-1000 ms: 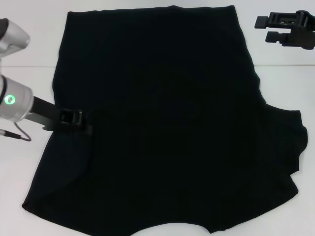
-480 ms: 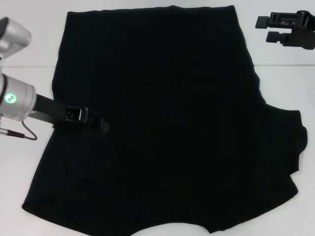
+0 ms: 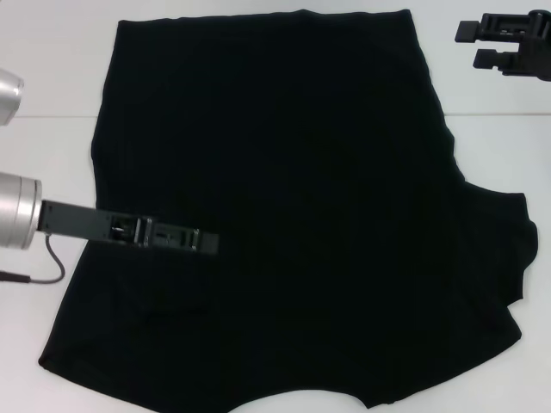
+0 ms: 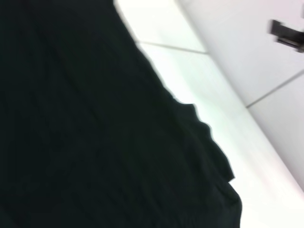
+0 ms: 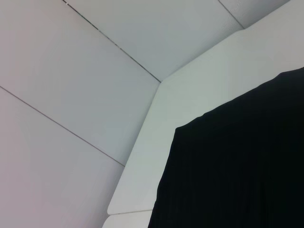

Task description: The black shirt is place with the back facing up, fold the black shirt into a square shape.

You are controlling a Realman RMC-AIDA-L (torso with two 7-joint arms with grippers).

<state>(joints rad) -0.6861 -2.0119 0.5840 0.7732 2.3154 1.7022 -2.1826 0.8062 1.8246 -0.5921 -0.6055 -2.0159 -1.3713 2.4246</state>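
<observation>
The left pincer [image 3: 202, 242] reaches low over the black shirt [image 3: 293, 206] from the desk's [image 3: 491, 146] left edge — I cannot tell its grip — the shirt spread flat across the desk, and the right pincer [image 3: 472, 43] hangs open near the far right corner.

A large plain black shirt [image 3: 284, 206] of soft, matt cloth lies on a smooth, matt white worktop [image 3: 491, 146]. The left arm's cylindrical link [image 3: 17, 224] is brushed silver metal; its gripper [image 3: 202, 243] looks like matt black plastic.
</observation>
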